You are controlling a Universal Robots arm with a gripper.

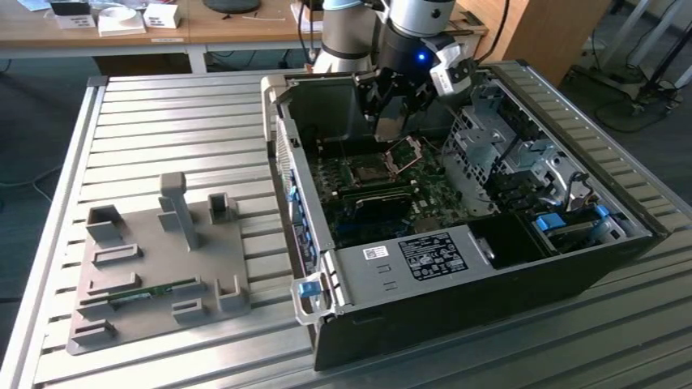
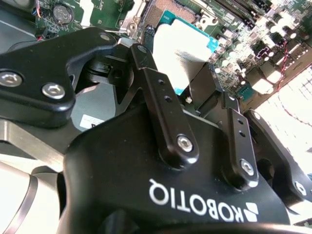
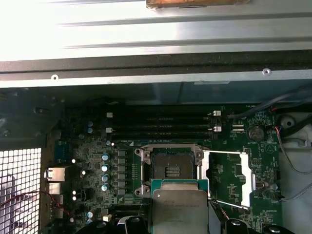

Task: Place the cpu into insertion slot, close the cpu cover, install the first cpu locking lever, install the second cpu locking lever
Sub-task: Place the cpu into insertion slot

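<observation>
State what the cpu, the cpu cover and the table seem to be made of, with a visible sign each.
The cpu: metal top, dull matt silver-grey, on a green board edge. The cpu cover: likely thin sheet metal, bright and shiny, glaring in the light. The table: probably aluminium, pale matt grey with straight ribbed profiles.

insertion slot (image 3: 170, 168) unblocked, cpu cover (image 3: 229, 178) prob. upright beside

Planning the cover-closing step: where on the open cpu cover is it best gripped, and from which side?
Likely the free end bar of the cpu cover, farthest from the insertion slot. It is a thin frame swung open from the slot's edge, its middle just a window, so pinch that bar across its thickness, coming from the side away from the slot.
</observation>
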